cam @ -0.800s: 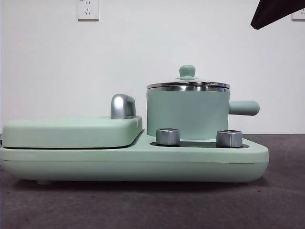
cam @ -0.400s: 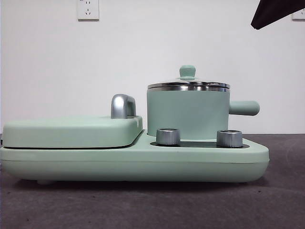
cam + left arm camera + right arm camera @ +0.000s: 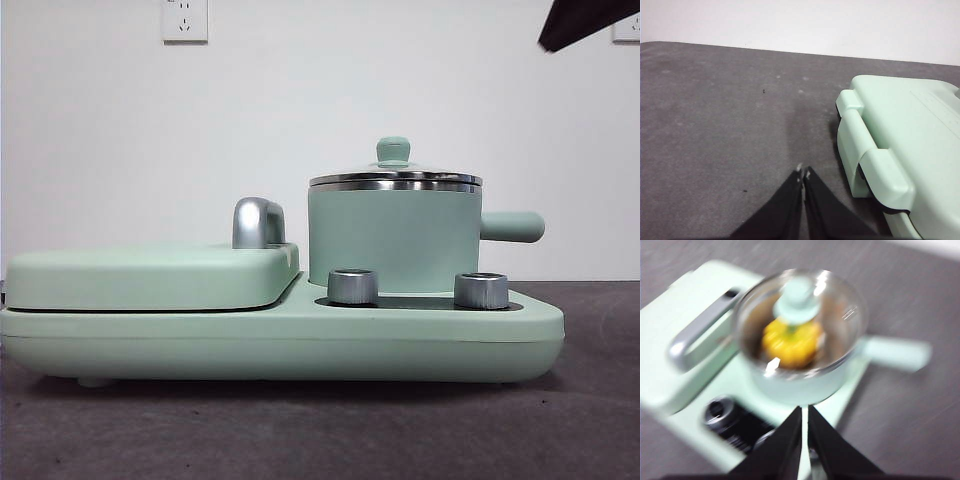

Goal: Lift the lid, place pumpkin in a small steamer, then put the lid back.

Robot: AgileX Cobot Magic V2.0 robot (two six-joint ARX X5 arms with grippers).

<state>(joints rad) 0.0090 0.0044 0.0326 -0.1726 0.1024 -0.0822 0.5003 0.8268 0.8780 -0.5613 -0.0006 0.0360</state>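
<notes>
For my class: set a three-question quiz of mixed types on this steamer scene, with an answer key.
1. True or false: the lid sits on the small steamer.
2. Through the glass, what lies inside? A) the pumpkin B) a spoon C) nothing
3. Fill in: the left gripper and the right gripper both have their jaws ____.

Key: 1 true; 2 A; 3 shut.

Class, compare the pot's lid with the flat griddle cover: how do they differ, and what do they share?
The lid is round, steel-rimmed glass; the griddle cover is wide, flat and opaque green. The lid has a small green knob, the griddle cover a chrome handle. Both sit closed on the same appliance.
</notes>
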